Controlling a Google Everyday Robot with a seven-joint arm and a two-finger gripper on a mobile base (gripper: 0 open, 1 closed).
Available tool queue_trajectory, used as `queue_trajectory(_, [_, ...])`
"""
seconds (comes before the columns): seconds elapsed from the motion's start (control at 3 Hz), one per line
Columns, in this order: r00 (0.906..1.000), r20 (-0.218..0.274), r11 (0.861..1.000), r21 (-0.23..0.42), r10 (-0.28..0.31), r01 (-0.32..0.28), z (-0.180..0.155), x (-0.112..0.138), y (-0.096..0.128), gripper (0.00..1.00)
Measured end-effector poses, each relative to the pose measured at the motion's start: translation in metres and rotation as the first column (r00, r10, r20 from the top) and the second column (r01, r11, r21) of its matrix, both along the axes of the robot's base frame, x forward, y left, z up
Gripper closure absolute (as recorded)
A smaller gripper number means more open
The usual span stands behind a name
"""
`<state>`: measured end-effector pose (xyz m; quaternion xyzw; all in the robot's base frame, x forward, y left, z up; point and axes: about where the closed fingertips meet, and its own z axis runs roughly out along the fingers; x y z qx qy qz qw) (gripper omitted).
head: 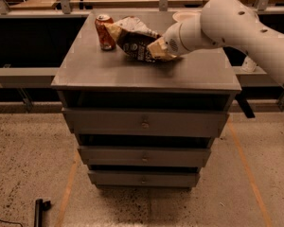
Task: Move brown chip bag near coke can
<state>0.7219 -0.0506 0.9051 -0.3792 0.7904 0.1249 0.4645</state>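
Standing upright near the far-left corner of the bench, the coke can shows its red side and silver top to the camera. Just right of it lies the brown chip bag, crumpled, in the far half of the bench top, roughly midway between the left and right edges. The bag's tan left end reaches the can's right side; whether the two touch cannot be told. Its dark body with white print slopes toward the front edge as it runs right.

At the bag's tan right end sits the gripper, its jaws opening at the foil and largely hidden by the crumpled end. Behind the gripper, the white arm stretches away over the right edge of the bench and out of view at the right.

Past the arm, near the far-right corner, a white bowl shows part of its rim.

Below the front edge, three grey drawers are stacked, each with a small centre knob. A black tool lies on the speckled floor off the front-left corner.
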Motion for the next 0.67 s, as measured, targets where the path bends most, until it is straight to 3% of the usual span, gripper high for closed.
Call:
queue_trajectory(0.33, [1.0,-0.007,1.0,0.004,0.004,-0.004,-0.0019,0.0069,0.0124,0.59])
queue_trajectory(0.67, [0.9999,-0.012,1.0,-0.001,-0.012,0.012,-0.0042,0.0118,0.0141,0.28])
